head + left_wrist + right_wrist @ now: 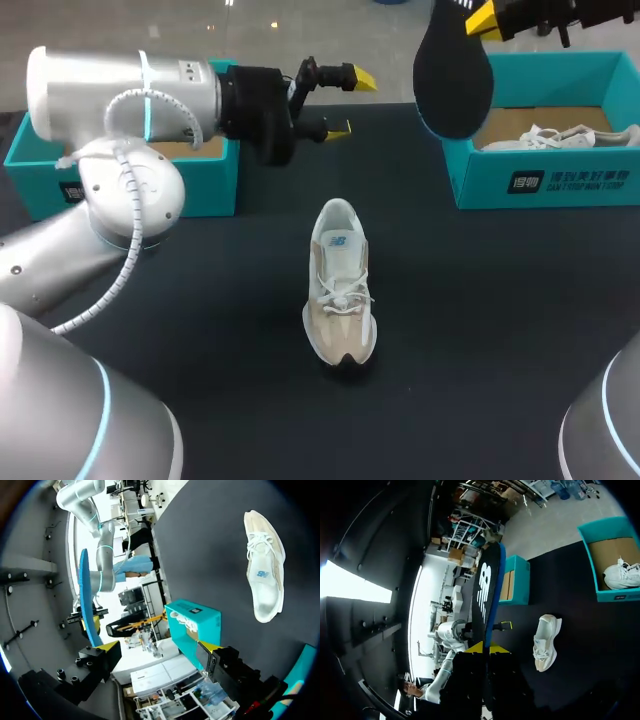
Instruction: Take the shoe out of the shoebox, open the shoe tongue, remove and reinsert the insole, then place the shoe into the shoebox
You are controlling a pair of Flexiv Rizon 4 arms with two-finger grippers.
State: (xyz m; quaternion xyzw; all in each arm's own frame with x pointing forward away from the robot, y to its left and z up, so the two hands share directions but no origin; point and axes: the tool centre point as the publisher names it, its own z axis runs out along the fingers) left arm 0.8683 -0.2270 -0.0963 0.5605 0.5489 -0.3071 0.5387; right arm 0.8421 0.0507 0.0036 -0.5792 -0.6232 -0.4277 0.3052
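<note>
My right claw [487,20] pinches the black oval insole [452,75], which hangs below it. My left claw [350,103] gapes wide. The beige-white sneaker [340,285] is well apart from both.

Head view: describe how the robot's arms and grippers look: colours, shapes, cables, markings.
The left arm is silver, with rounded cylindrical links, glowing cyan rings and a white ribbed cable. The right arm shows the same silver shell and a cyan ring. The left gripper and right gripper are black with wedge-shaped yellow tips.
</note>
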